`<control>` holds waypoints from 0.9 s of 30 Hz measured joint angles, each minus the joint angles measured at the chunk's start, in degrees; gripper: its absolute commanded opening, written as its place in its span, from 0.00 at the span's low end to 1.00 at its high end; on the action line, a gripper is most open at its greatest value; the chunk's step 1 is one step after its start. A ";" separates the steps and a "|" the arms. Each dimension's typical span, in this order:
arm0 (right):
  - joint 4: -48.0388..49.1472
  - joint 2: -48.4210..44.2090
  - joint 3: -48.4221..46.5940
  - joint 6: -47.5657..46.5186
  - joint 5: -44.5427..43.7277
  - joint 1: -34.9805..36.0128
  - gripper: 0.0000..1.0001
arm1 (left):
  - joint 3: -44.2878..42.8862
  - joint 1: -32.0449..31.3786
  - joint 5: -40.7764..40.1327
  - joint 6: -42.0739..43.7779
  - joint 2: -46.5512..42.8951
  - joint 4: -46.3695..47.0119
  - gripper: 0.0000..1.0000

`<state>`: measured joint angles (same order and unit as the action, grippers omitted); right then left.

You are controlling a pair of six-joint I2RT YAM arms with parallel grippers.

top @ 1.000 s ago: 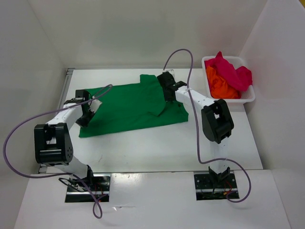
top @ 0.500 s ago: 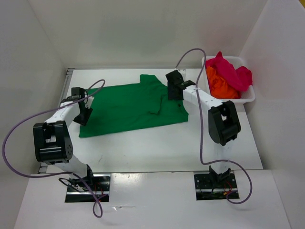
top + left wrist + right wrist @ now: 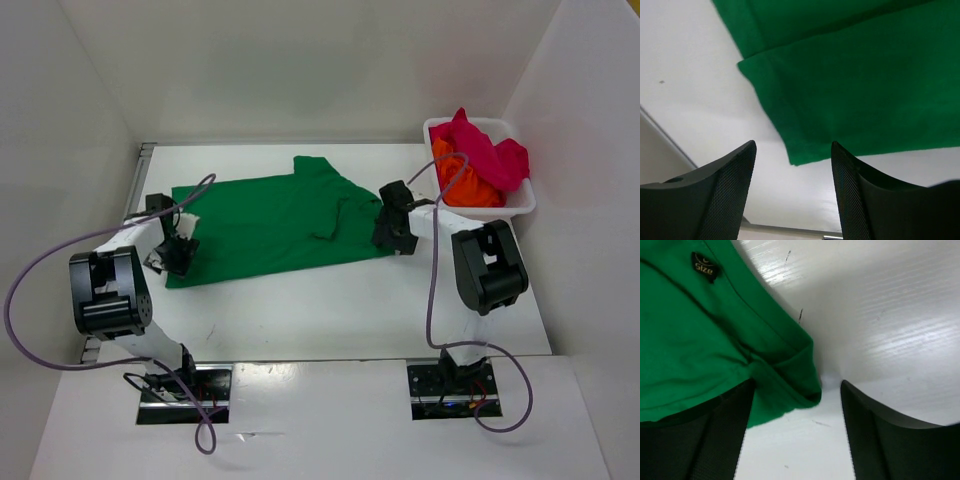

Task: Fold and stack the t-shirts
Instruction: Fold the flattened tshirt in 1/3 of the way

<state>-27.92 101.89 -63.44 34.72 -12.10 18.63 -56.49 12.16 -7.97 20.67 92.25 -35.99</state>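
Left end effector (image 3: 793, 150) and right end effector (image 3: 797, 385), both spread open and empty, hover at the near corners of the green t-shirt (image 3: 270, 220). It lies flat on the worktop (image 3: 300, 300), long axis left to right, label end rightward. Beyond its right end, the orange t-shirt (image 3: 465, 185) and magenta t-shirt (image 3: 485, 150) fill a white basket (image 3: 520, 205).

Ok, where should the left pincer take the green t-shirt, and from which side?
Probably the near-left corner of the green t-shirt. It lies flat on the table and ends in a free tip. Come in low from the outer left edge, sliding one finger under. The open left pincer frames that tip in the wrist view.
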 measured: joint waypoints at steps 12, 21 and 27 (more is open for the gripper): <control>5.14 0.26 2.47 3.87 4.98 -3.13 0.00 | 0.63 -0.11 4.26 -0.63 3.41 1.68 0.03; -3.98 -17.11 13.22 8.59 7.34 -3.13 0.00 | 0.63 -0.11 5.97 1.44 2.60 0.26 0.00; -9.70 -28.65 15.80 15.91 10.03 2.67 0.00 | 1.49 -0.15 2.32 5.97 -5.25 -4.74 0.00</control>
<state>-37.63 73.23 -47.64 50.63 -2.07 21.30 -55.00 12.01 -5.65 26.63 87.00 -40.73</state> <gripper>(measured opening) 0.016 0.008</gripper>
